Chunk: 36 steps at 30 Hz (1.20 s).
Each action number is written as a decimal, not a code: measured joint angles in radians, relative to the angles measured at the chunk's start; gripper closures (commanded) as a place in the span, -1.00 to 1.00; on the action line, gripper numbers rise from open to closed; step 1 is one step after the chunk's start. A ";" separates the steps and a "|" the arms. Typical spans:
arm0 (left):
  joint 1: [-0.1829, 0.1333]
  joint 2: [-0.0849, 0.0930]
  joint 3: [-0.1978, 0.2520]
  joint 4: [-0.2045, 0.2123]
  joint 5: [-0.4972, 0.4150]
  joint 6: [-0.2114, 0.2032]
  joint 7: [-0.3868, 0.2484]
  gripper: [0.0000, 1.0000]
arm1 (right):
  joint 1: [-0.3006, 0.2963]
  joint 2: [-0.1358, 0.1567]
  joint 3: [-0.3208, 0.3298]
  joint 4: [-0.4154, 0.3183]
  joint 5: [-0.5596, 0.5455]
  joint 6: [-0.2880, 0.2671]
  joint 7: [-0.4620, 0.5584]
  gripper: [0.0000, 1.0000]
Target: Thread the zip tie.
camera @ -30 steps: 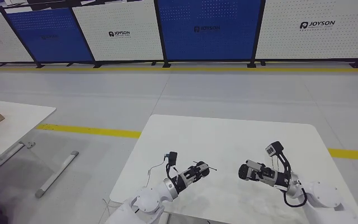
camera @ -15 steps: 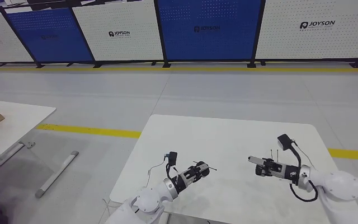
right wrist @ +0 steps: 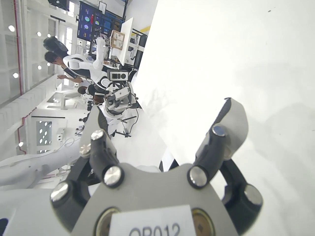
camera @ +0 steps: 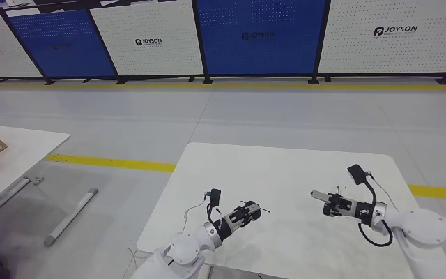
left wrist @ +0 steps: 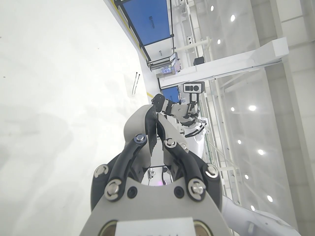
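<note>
My left gripper (camera: pixel 255 207) hovers over the table's near left part, shut on a thin black zip tie (camera: pixel 266 210) that sticks out on both sides of the fingers. In the left wrist view its fingers (left wrist: pixel 150 133) are pressed together. My right gripper (camera: pixel 317 197) hangs above the table's right part, open with nothing between its fingers (right wrist: pixel 231 116). Two more black zip ties (left wrist: pixel 135 84) lie side by side on the table, just beyond the right gripper (left wrist: pixel 158 101); the top view has them as zip ties (camera: pixel 341 190) beside that arm's wrist.
The white table (camera: pixel 279 167) is bare apart from the ties. Its near edge runs close behind both arms. A second white table (camera: pixel 28 150) stands far left across the floor.
The right arm has swung out to the right and turned its gripper, ending nearer the two loose zip ties. The left arm has kept still with its zip tie.
</note>
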<state>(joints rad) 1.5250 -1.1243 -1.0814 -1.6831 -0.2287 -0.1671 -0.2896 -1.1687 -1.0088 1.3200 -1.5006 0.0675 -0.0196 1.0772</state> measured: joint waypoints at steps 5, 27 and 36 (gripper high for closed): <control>0.000 0.000 0.000 0.000 0.000 0.000 0.000 1.00 | -0.025 0.031 0.113 -0.030 -0.035 0.015 0.111 -1.00; 0.000 0.000 0.000 0.000 0.000 0.000 0.000 1.00 | 0.054 0.060 0.124 0.052 -0.144 0.057 0.268 -1.00; 0.000 0.000 0.000 0.000 0.000 0.000 0.000 1.00 | 0.204 0.110 -0.041 0.157 -0.197 0.041 0.313 -1.00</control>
<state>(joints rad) 1.5250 -1.1243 -1.0814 -1.6831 -0.2288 -0.1671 -0.2896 -0.9644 -0.8989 1.2788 -1.3441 -0.1295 0.0218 1.3899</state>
